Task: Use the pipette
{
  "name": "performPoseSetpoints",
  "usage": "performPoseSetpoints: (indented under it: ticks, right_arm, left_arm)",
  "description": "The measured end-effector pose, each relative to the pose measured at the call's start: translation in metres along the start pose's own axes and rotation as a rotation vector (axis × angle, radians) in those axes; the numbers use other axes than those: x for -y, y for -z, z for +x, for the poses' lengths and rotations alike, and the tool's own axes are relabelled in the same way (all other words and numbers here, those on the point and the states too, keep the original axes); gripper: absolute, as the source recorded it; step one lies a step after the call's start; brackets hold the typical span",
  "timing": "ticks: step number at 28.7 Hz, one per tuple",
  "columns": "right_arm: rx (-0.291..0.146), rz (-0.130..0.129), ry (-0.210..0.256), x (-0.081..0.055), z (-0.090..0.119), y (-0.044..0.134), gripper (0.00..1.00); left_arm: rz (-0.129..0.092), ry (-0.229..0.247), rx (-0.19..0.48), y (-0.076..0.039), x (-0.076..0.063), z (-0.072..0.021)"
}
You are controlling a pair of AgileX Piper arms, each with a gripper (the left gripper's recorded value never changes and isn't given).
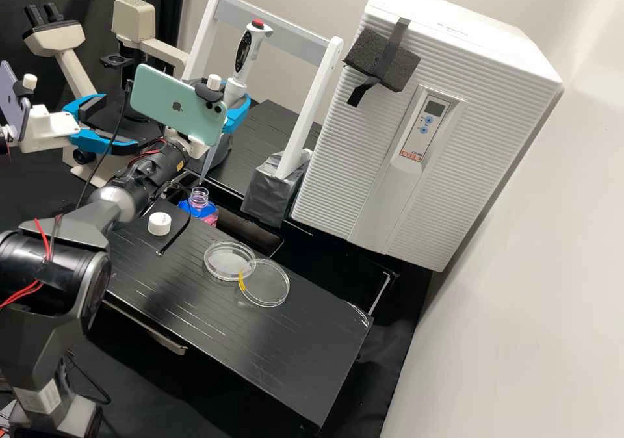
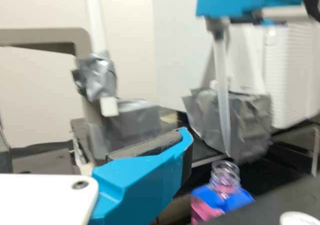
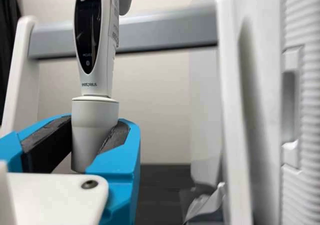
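Gripped pipette (image 1: 246,48) upright w/ rt gripper (image 1: 233,103), blue fingers closed narrow on its lower barrel, straight above bottle (image 1: 200,199), evidently to line long clear tip (image 2: 221,95) w/ open neck. Held tip just over bottle's mouth, apparently not yet into pink liquid. Left white cap (image 1: 159,223) off, just beside bottle on its left in high view, prob. to give tip free entry. Parked L gripper (image 1: 97,123) well apart from bottle, up & left of it, fingers spread wide, nothing between them, likely out of the way. Set two clear dishes (image 1: 250,274), rims touching, near bottle on camera side, presumably to receive liquid. Judged next move: slow, plumb descent, to avoid snagging neck.
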Motion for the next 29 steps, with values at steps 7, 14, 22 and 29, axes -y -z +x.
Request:
performPoseSetpoints:
  ticks: [7, 14, 22, 29]
  right_arm:
    - [-0.014, 0.026, -0.058, 0.003, -0.005, -0.001, 0.00]
    - [0.021, 0.018, -0.016, 0.020, -0.006, -0.012, 0.00]
    - [0.042, 0.007, 0.003, 0.032, -0.007, -0.021, 0.00]
    - [0.029, -0.011, -0.011, 0.047, -0.012, -0.027, 0.00]
  left_arm:
    - [-0.005, 0.073, 0.032, -0.004, 0.020, -0.0088]
    - [-0.006, 0.123, 0.026, -0.002, 0.033, -0.0121]
    - [-0.007, 0.141, 0.023, -0.001, 0.038, -0.0133]
    - [-0.030, 0.159, 0.036, -0.004, 0.044, -0.0173]
